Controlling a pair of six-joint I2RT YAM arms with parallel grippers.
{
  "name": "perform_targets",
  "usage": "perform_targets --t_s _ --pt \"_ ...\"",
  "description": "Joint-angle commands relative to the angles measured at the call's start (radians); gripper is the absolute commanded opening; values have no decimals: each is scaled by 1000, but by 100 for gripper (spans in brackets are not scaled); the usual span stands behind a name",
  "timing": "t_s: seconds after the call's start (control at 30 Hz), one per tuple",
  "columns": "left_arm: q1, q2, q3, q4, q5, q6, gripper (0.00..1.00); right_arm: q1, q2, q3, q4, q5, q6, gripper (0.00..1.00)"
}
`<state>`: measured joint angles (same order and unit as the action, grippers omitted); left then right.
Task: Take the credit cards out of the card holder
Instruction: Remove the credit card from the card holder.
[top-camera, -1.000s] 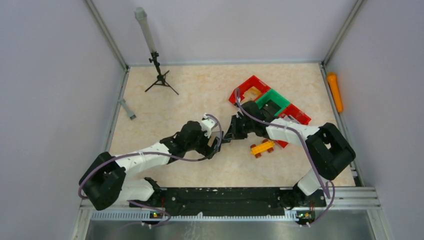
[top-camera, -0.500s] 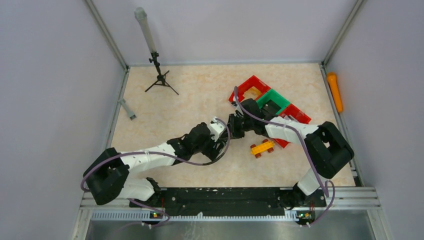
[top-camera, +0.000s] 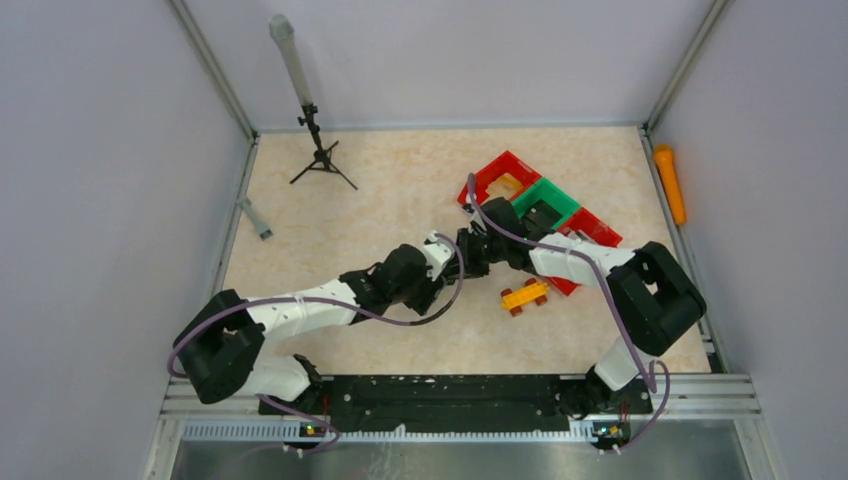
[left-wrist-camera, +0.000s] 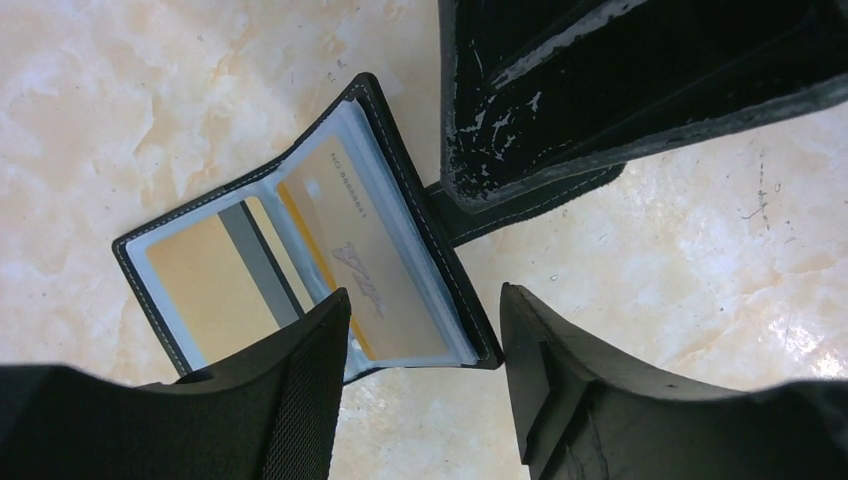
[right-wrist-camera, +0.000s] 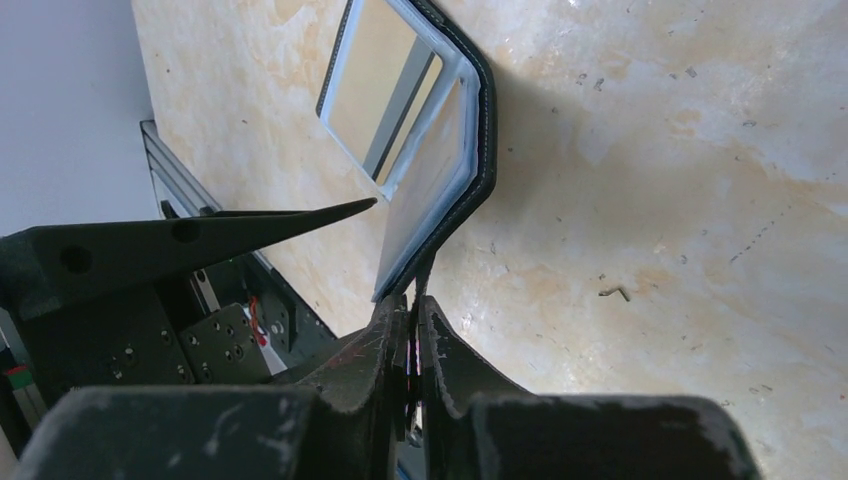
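Card holder (left-wrist-camera: 300, 262): black with pale stitching, opened like a book, its two leaves set at an angle about the spine. Clear plastic sleeves line both inner faces. One leaf holds a gold card (left-wrist-camera: 200, 290) crossed by a grey stripe. The other holds a second card (left-wrist-camera: 352, 250), gold with a row of printed digits and a scrawled mark. Both cards sit fully inside their sleeves. The strap tab (left-wrist-camera: 450, 215) is pinched between the fingers of the right gripper (right-wrist-camera: 412, 300), over the pale marbled tabletop (left-wrist-camera: 120, 100). Contact with the surface cannot be told.

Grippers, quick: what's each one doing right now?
Left gripper: open, fingers astride the edge of the card holder.
Right gripper: shut on the card holder.
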<state>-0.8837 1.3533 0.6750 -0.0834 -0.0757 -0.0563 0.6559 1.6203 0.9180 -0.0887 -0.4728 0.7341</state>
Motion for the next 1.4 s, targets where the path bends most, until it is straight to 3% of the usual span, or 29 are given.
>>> perform_targets --t_s 0.0,0.27,0.4,0.5,0.63,0.87,1.17,1.37 --pt "-1 -24 21 9 12 -28 56 -10 19 35 29 20 -3 8" --pt "0 -30 19 8 15 -37 32 -10 17 35 29 35 -4 15" --pt "1 -47 11 15 11 -38 23 -15 0 33 25 53 -6 37" --pt "2 -54 8 16 8 -42 23 -26 -15 14 41 66 13 40" --pt "3 -62 5 17 8 -43 19 -37 -28 -10 59 112 40 56" --pt "22 -59 4 8 -42 -70 22 -26 -10 -15 49 159 -1 58" --pt "195 -134 -48 22 50 -159 26 61 -17 -27 -80 285 -80 53" --pt "288 -212 -96 40 96 -206 38 103 -2 -49 -66 259 -77 47"
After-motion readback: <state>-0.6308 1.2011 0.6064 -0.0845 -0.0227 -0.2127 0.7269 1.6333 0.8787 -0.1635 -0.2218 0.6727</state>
